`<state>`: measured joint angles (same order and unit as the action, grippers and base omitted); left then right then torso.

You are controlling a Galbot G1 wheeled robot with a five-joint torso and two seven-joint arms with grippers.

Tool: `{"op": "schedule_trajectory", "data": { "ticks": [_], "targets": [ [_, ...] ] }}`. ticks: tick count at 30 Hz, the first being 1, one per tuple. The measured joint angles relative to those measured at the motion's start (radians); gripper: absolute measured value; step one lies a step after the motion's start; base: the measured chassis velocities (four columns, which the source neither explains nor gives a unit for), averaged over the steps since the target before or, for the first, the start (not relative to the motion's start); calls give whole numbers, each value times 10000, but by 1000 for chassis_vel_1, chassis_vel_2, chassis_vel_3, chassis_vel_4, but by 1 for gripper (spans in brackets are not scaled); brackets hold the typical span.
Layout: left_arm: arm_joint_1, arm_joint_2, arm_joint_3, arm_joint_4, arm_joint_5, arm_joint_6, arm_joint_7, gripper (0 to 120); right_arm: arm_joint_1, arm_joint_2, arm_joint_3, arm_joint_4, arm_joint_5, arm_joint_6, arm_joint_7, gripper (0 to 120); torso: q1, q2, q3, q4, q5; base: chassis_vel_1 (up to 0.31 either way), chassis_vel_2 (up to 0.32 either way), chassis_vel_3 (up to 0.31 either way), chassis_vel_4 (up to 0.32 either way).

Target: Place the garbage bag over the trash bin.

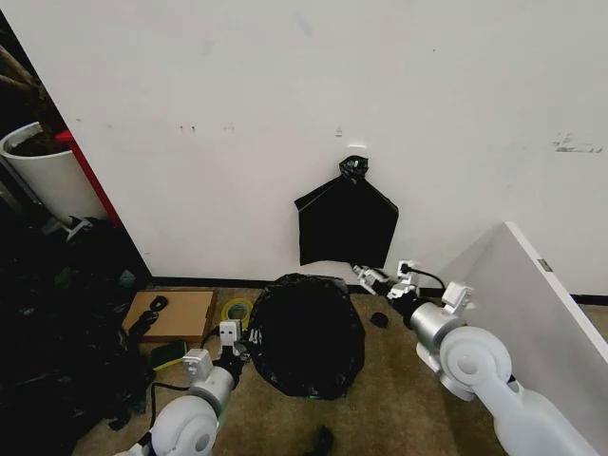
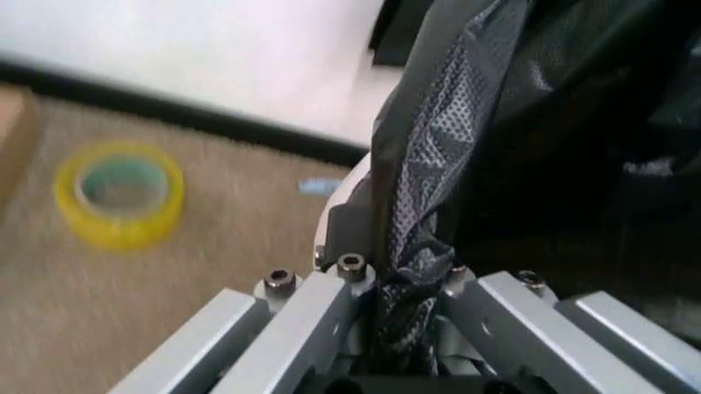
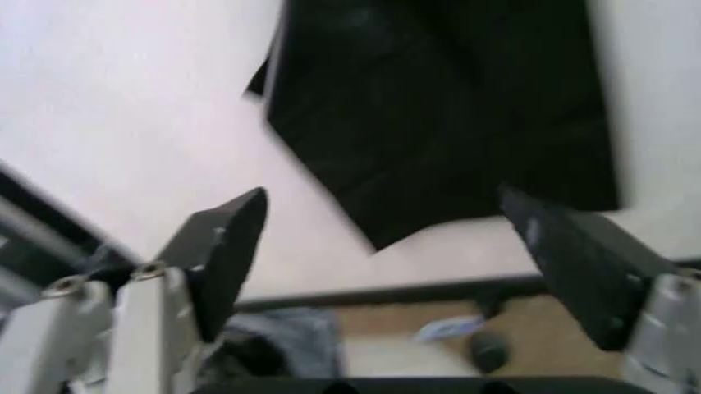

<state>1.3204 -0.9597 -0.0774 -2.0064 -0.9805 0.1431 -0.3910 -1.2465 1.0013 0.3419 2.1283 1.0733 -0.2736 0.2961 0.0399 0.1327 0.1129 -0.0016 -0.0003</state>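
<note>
The glossy black garbage bag (image 1: 306, 334) is draped over the trash bin and covers it in the head view. A strip of the bin's white rim (image 2: 346, 201) shows beside the bag in the left wrist view. My left gripper (image 1: 234, 348) is at the bag's left edge, shut on a bunched fold of the bag (image 2: 414, 271). My right gripper (image 1: 364, 276) hovers at the bag's far right edge near the wall, open, with nothing between its fingers (image 3: 225, 246).
A flat black bundle (image 1: 347, 225) hangs on the wall right behind the bin. A yellow tape roll (image 1: 237, 310) and a cardboard box (image 1: 173, 314) lie to the left. A white plant pot (image 1: 43, 171) stands far left, a white panel (image 1: 532, 304) on the right.
</note>
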Motion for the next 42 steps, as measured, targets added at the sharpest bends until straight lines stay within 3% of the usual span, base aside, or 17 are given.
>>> {"op": "schedule_trajectory", "data": {
  "ticks": [3, 7, 10, 18, 30, 42],
  "targets": [
    [-273, -252, -48, -266, -1432, 822, -827, 0, -790, 207, 838, 563, -708, 136, 107, 96, 0, 0, 0, -4, -1, 0, 0, 0, 0],
    [-621, -402, 42, -216, -1959, 1310, -1220, 0, -1458, 380, 1307, 1202, -1021, 171, 158, 100, 0, 0, -1, -3, -2, 0, 0, 0, 0],
    [-1061, -664, 190, 50, -2567, 1889, -1971, 0, -2059, 623, 1373, 1709, -1637, 209, 150, 100, 0, 0, -1, -1, -3, 0, 0, 0, 0],
    [-2068, -1341, 806, 860, -2931, 3224, -3854, 0, -3421, 1408, 1766, 2361, -2426, 273, -37, 100, 0, 0, 0, -1, 0, 0, 0, 0, 0],
    [-2710, -1893, 880, 2065, -3127, 3166, -4030, 0, -4131, 1645, 1970, 2584, -2521, 331, -109, 100, 0, 0, 0, 0, -1, 0, 0, 0, 0],
    [-2626, -1753, 700, 1875, -2980, 3266, -4069, 44, -4025, 1683, 1709, 2617, -2658, 325, -71, 100, 0, 0, 0, 0, -2, 0, 0, 0, 0]
  ]
}}
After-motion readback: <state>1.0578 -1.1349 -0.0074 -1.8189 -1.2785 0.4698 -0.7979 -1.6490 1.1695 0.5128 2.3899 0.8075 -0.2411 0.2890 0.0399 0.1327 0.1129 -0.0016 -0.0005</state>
